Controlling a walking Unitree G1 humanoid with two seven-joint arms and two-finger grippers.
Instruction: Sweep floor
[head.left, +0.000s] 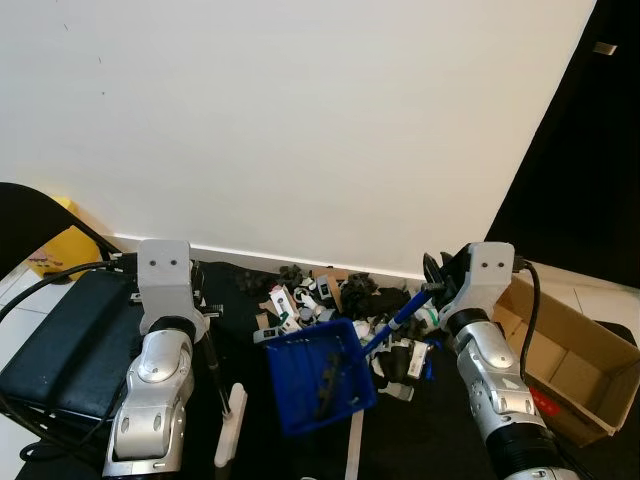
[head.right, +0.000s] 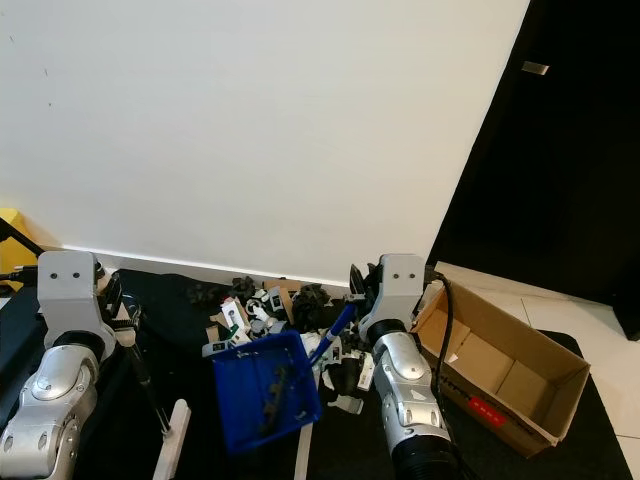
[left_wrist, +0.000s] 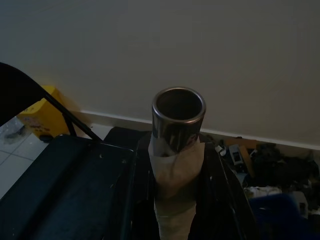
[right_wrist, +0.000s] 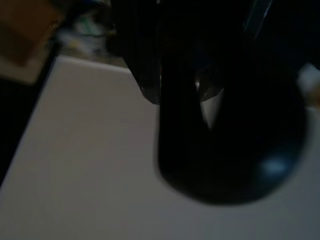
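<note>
Left wrist view: black fingers (left_wrist: 142, 200) clamp a paper-wrapped metal broom tube (left_wrist: 177, 145) at frame centre; no readable writing shows. Right gripper (right_wrist: 200, 95) closes on a dark rounded handle end, blurred. At lower centre of the left eye view, a blue plastic dustpan (head.left: 318, 378) tilts before mixed debris (head.left: 330, 290) along the white wall; a brown cardboard box (head.left: 570, 350) sits lower right.

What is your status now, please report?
Left gripper shut on broom handle. Right gripper holds blue dustpan by its handle. Debris pile along wall. Cardboard box at right.
</note>
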